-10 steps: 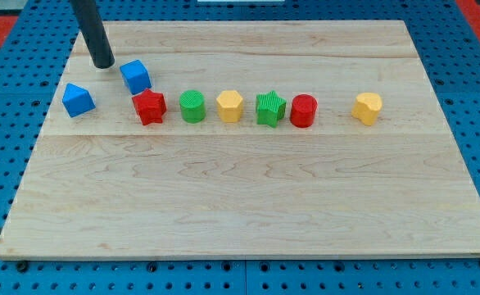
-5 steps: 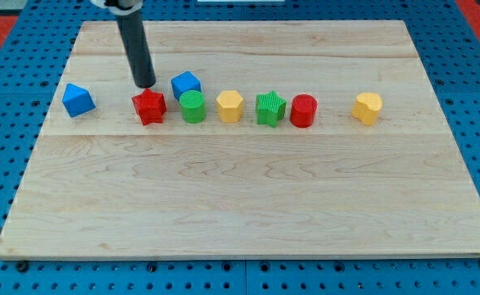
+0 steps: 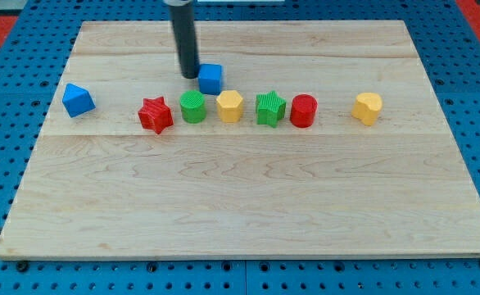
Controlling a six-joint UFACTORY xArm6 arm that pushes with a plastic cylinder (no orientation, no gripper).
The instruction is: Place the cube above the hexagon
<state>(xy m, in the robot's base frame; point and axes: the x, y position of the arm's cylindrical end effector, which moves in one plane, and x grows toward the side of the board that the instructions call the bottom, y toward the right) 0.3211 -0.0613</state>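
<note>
The blue cube sits on the wooden board, just above the gap between the green cylinder and the yellow hexagon. My tip touches the cube's left side. The rod rises from there to the view's top edge. The hexagon lies below and slightly right of the cube.
A row of blocks runs across the board: a red star, the green cylinder, the yellow hexagon, a green star, a red cylinder. A second yellow block lies further right. Another blue block lies at the left.
My tip has slid right, pushing the blue cube from above the red star to above the green cylinder and hexagon. The red star has shifted and turned slightly.
</note>
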